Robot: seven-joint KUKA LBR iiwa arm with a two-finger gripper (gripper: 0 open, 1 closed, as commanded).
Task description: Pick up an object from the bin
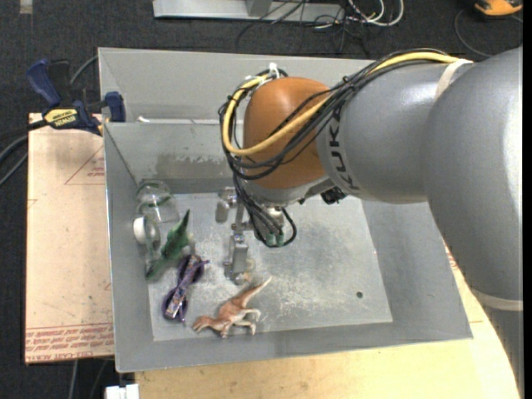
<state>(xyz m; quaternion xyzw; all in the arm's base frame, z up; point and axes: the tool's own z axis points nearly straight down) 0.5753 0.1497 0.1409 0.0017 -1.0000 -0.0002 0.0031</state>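
Observation:
My gripper (238, 261) hangs below the orange wrist cover, low over the bin floor near its middle. Just below and in front of it lies a tan toy dinosaur (233, 312), on its side near the front wall. To the left of the gripper lie purple toy glasses (183, 286) and a green toy dinosaur (171, 248). Nothing shows inside the gripper.
A clear plastic cup (153, 216) lies on its side in the bin's left rear corner, touching the green dinosaur. The arm and its cables cover the rear right of the bin. Bare floor lies to the right of the gripper.

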